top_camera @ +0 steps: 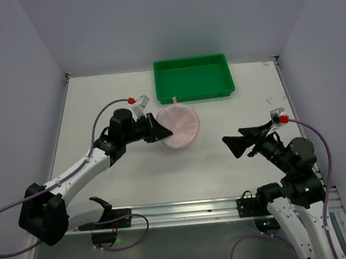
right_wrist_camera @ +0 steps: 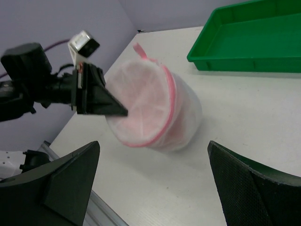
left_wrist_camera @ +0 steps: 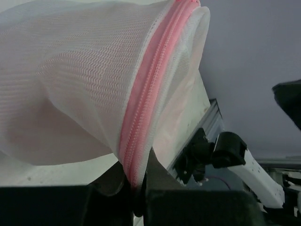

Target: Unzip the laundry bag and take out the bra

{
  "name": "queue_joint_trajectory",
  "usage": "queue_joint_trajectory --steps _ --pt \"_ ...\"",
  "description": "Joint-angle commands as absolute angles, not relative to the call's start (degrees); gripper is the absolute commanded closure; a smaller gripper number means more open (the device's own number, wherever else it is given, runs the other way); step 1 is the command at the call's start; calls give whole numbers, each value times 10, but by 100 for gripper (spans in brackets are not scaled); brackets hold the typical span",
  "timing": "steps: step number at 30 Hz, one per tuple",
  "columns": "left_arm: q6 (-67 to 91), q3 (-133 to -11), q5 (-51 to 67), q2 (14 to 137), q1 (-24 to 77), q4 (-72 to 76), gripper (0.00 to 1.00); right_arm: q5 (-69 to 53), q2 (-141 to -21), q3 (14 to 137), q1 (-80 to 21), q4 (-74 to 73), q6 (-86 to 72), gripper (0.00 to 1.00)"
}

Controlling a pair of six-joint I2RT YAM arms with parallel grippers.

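The laundry bag (top_camera: 181, 126) is held up over the white table (top_camera: 93, 112), near its middle, just in front of the green tray (top_camera: 194, 78) and apart from it. It is tipped on its side, so that 1 round flat face turns toward the left arm. The pink zipper trim (right_wrist_camera: 172, 96) runs around its rim, and the stretch seen in the left wrist view looks zipped shut. A small pink tab (right_wrist_camera: 138, 49) sticks up from the top of the rim on the tray side. The bra cannot be made out as a shape; only a pale pink tint shows through the white mesh.

The left gripper (top_camera: 165, 132) meets the bag at its left edge. In the left wrist view the pink zipper band drops straight down between the 2 dark fingers (left_wrist_camera: 113, 197), and the jaws are pressed together on it, pinching the rim. From the right wrist view the same jaws taper to 1 closed point against the bag's round face.

The right gripper (top_camera: 230, 145) hangs well to the right of the bag, pointing toward it without touching. Its 2 fingers (right_wrist_camera: 70, 181) are spread wide and hold nothing. In its own camera, the bag sits in the gap between them, farther off.
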State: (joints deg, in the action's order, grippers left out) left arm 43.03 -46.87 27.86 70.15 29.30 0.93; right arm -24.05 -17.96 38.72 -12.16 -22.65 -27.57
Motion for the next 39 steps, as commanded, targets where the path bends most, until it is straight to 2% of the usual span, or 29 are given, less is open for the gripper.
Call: queue_joint_trajectory --steps 1,5,6,9,10,12,13,15,16,19,25,30,36,39 --pt "547 -352 285 666 315 163 100 -268 -191 380 -123 -179 -304 1" --pt "580 -241 279 673 315 240 100 -272 -216 366 -124 -171 -307 1" --pt "583 -231 273 674 314 243 97 -274 -221 355 -124 -161 -310 1" --pt "583 -200 244 667 313 237 81 -283 -243 320 -130 -126 -326 5" --pt "577 -199 226 662 314 227 67 -281 -249 313 -135 -119 -331 6" --pt "551 -210 198 634 313 158 58 -259 -274 300 -161 -103 -335 8" --pt "541 -218 159 622 312 129 47 -248 -286 299 -172 -100 -337 9" --pt "505 -244 121 580 309 36 33 -216 -323 299 -209 -94 -339 11" --pt "495 -255 91 568 302 10 21 -204 -336 298 -222 -81 -346 11" --pt "451 -307 47 527 286 -89 7 -178 -402 297 -268 -45 -361 14" --pt "343 -458 18 554 273 -185 4 -142 -538 326 -335 -4 -383 23" --pt "273 -569 44 687 265 -170 7 -120 -599 352 -354 25 -402 28" --pt "257 -664 131 853 260 -122 20 -104 -627 339 -364 63 -435 30" --pt "267 -683 169 908 260 -101 30 -105 -643 344 -365 66 -437 30"
